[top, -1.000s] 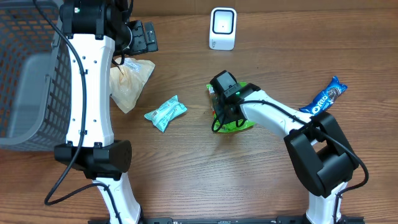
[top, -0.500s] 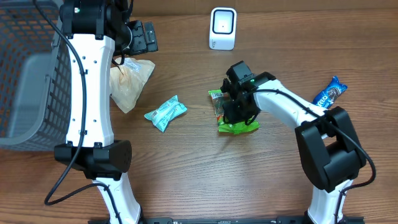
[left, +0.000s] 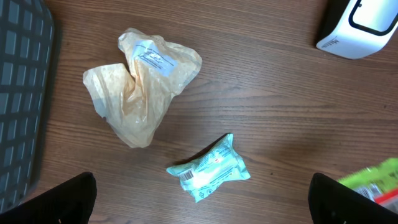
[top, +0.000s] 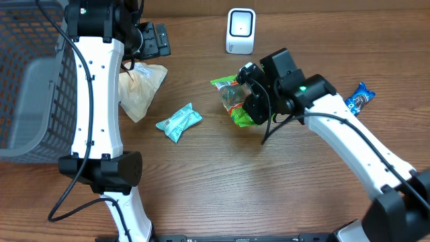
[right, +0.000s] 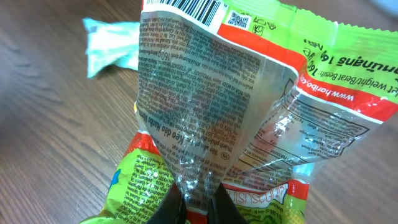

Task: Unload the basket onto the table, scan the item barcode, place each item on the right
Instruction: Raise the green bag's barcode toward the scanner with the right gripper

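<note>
Lifting now: your right gripper (top: 259, 101) has clenched the green crinkly plastic snack bag (top: 232, 97) and pulled it off the table (top: 201, 175), at 6 o'clock of the white box-shaped scanner (top: 240, 30). Its barcode (right: 186, 9) likely needs turning scannerward. Your left gripper (top: 153, 40) hangs released.

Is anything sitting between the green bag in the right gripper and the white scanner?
Nothing visible. The green bag, pinched by the right gripper, has only bare table between it and the white scanner; the teal packet lies off to the left.

White arms (top: 94, 87) with black joints — small green lights (top: 304, 87).
</note>
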You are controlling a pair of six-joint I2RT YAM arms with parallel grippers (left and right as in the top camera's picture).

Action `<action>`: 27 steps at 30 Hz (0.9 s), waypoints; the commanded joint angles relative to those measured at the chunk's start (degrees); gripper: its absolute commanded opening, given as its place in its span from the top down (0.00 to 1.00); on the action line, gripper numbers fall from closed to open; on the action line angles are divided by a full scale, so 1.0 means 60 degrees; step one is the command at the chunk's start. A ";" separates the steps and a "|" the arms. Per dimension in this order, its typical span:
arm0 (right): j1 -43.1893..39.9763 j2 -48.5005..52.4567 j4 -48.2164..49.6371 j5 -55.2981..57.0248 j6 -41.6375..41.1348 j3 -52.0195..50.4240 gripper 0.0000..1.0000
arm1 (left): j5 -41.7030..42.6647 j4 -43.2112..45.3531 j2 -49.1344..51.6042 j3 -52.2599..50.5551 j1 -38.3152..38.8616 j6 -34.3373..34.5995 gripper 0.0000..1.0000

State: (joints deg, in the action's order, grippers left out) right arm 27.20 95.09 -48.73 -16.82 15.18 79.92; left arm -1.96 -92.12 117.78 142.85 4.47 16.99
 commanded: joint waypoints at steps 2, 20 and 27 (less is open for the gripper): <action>0.0018 -0.1166 0.0208 -0.0900 0.1534 0.0321 0.96 | 0.0011 0.0007 -0.0146 -0.0058 0.0007 -0.0044 0.00; 0.0018 -0.4350 0.0525 -0.1038 0.2798 0.0321 0.96 | 0.0011 0.0007 -0.0146 -0.0058 0.0007 -0.0044 0.00; 0.0018 -0.4350 0.0499 -0.1038 0.2794 0.0317 0.96 | 0.0011 0.0007 -0.0146 -0.0058 0.0007 -0.0044 0.00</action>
State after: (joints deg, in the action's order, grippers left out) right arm 27.20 70.24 -46.39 -22.26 31.55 79.96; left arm -1.98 -92.14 117.78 142.85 4.47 16.99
